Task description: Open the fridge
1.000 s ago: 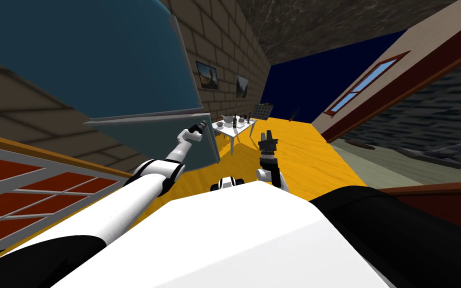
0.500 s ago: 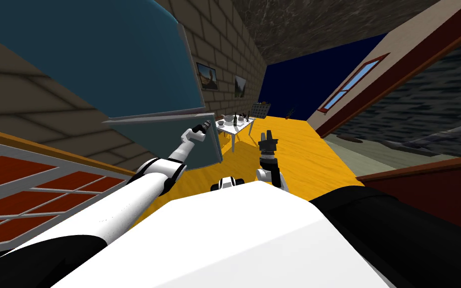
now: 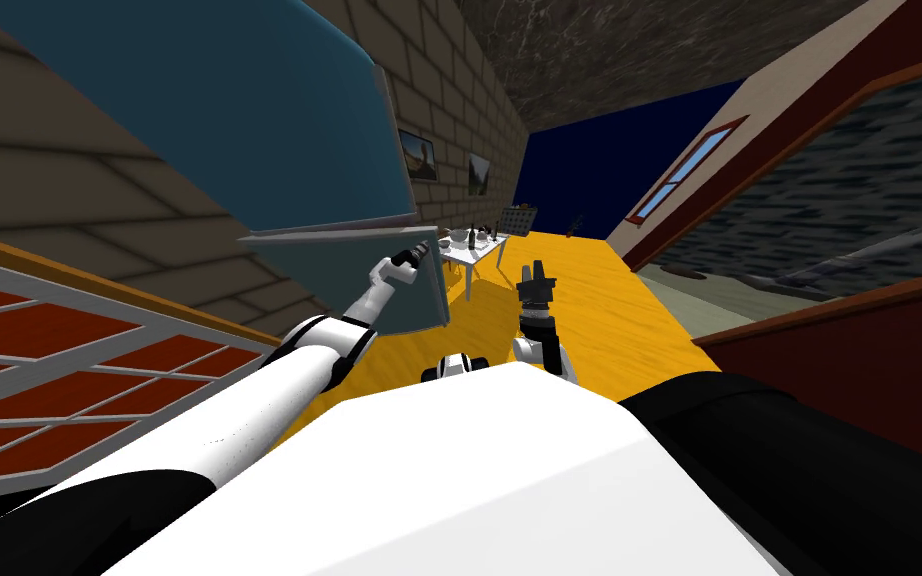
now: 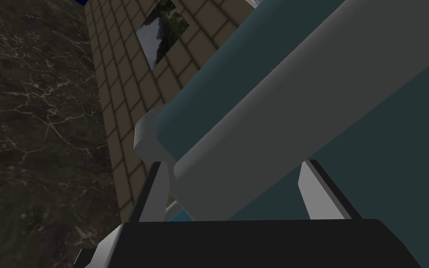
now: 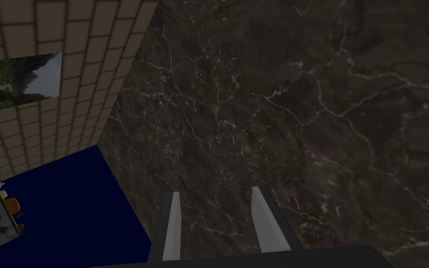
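The fridge (image 3: 249,120) is tall and teal, standing against the brick wall to my left. A grey band crosses it above its lower door (image 3: 404,290). My left arm reaches out to that door's near edge, and the left gripper (image 3: 421,247) sits there. In the left wrist view, the thick grey bar handle (image 4: 255,125) runs between the fingers of the left gripper (image 4: 232,164), which are wide open. My right gripper (image 3: 536,266) is raised in front of my chest, away from the fridge. The right gripper (image 5: 216,190) is open, with nothing between its fingers.
A small white table (image 3: 466,257) with dishes and bottles stands just past the fridge by the brick wall. The orange floor (image 3: 599,310) runs ahead to a dark blue wall. A white-barred red panel (image 3: 69,360) is close on my left and a dark red wall (image 3: 829,330) on my right.
The whole head view has shifted, so I have turned; the fridge now sits further right in it. My left gripper stays at the handle and the right arm has not moved.
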`<state>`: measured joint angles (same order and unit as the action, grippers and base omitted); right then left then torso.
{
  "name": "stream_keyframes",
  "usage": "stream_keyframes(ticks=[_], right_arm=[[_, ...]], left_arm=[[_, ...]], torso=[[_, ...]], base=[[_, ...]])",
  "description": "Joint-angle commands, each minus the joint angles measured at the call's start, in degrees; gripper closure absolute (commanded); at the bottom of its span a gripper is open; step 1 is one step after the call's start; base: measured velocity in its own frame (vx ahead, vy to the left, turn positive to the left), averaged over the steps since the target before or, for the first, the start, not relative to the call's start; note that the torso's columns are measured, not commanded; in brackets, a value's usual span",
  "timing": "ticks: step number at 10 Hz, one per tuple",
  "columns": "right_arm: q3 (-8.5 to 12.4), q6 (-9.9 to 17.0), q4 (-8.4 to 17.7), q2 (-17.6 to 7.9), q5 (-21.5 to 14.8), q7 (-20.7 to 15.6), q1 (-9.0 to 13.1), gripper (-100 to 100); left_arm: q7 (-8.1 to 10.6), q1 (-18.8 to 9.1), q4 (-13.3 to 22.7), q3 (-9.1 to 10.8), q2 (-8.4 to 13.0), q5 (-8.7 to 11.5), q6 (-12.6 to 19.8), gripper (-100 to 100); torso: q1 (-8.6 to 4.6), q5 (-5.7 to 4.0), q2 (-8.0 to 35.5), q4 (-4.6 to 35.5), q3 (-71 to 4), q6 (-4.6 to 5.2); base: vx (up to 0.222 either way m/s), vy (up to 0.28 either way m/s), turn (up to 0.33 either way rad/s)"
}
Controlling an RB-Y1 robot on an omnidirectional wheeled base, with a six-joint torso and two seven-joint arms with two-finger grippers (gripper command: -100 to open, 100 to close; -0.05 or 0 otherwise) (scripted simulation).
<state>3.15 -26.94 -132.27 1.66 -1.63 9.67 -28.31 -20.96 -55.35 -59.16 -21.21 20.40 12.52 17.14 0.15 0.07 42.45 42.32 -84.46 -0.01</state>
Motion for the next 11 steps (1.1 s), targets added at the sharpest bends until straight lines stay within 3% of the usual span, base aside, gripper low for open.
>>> stream_keyframes(ticks=[1,4,5,11], right_arm=[[0.00,0.00,0.00,0.00,0.00,0.00,0.00,0],[0.00,0.00,0.00,0.00,0.00,0.00,0.00,0],[0.00,0.00,0.00,0.00,0.00,0.00,0.00,0],[0.00,0.00,0.00,0.00,0.00,0.00,0.00,0]], left_arm=[[-0.05,0.02,-1.79,-1.40,-1.02,0.64,0.68,100],[-0.22,-0.22,-3.19,-3.47,-1.95,1.94,0.89,100],[-0.18,0.31,-3.75,-2.52,-1.77,0.95,1.53,100],[-0.57,0.21,-8.49,-8.11,-3.35,4.58,2.01,100]], torso=[[-0.08,-0.02,-0.07,0.02,-0.04,-0.07],[-0.37,-0.11,-0.09,0.05,-0.05,0.02],[-0.37,-0.13,-0.01,0.05,-0.02,0.12],[0.05,0.02,0.10,0.00,0.07,-0.09]], base=[[-0.204,0.188,-0.051],[-0.192,0.179,-0.055],[-0.086,0.081,-0.031],[-0.133,0.221,-0.056]])
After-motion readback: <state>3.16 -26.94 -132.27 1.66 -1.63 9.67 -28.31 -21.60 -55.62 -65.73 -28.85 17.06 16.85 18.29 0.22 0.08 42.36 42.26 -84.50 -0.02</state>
